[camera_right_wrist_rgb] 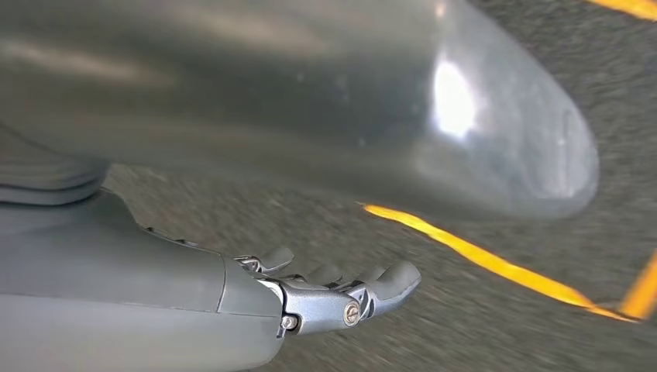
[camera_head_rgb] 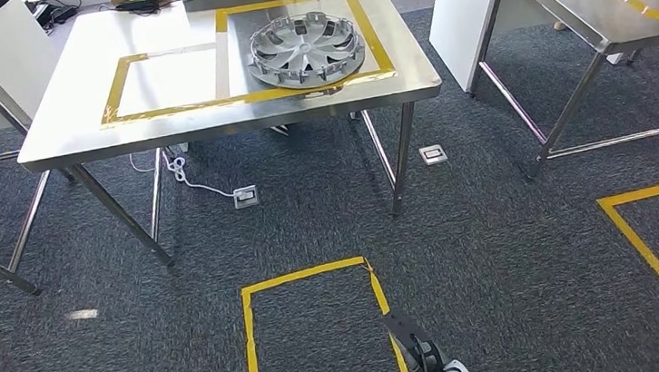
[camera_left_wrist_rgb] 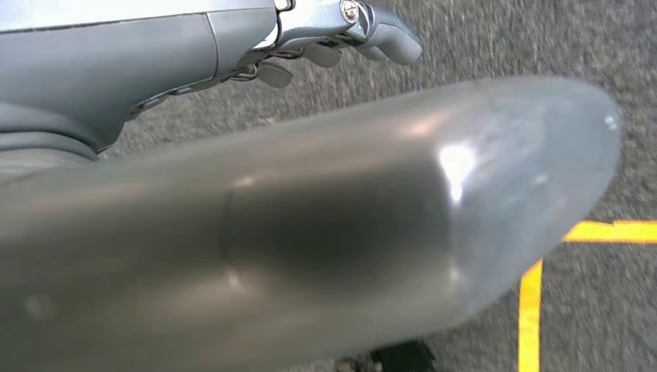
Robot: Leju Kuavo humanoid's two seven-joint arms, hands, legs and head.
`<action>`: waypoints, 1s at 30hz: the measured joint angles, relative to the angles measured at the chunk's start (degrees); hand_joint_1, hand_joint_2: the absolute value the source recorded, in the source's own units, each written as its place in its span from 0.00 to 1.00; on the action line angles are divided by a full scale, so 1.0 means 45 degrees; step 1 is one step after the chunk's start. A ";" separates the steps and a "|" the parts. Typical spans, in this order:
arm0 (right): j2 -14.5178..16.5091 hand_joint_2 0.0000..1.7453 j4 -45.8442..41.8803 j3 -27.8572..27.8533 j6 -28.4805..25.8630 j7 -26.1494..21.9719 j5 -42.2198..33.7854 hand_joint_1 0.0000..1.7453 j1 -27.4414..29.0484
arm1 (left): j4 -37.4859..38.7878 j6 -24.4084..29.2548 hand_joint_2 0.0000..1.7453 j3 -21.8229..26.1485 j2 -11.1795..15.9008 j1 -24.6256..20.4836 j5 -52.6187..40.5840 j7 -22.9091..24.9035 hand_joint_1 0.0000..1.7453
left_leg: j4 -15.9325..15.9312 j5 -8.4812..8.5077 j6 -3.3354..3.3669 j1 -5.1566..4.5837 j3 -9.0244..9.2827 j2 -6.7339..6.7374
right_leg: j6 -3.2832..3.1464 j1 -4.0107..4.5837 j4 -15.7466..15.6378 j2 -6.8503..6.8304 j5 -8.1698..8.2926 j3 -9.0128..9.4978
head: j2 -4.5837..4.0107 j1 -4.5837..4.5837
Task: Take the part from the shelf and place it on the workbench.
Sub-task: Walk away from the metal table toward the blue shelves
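Both arms hang low over grey carpet. The left hand [camera_left_wrist_rgb: 341, 39] and right hand [camera_right_wrist_rgb: 333, 294] hold nothing, fingers loosely spread. The silver wheel cover [camera_head_rgb: 303, 52] lies flat on the steel tabletop [camera_head_rgb: 71, 92] at twelve o'clock, inside yellow tape, well apart from both hands.

Grey carpet [camera_head_rgb: 496, 252], yellow tape square [camera_head_rgb: 317, 333]

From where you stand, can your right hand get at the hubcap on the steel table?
Probably not yet. The hubcap lies near the table's front edge, with carpet between. The right hand hangs empty beside the body, above the floor. Walking closer should leave the way free.
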 joint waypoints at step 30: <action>-0.1098 0.00 -0.0416 -0.2122 0.1031 0.1593 -0.3580 0.00 0.1414 | -0.0180 -0.2136 0.00 -0.4392 0.0617 0.1949 0.5410 0.0426 0.00 | 0.1054 -0.1673 0.0263 -0.0341 0.1451 0.0184 | -0.0420 0.0355 0.0037 -0.0192 0.0316 -0.0496 | 0.0005 -0.0313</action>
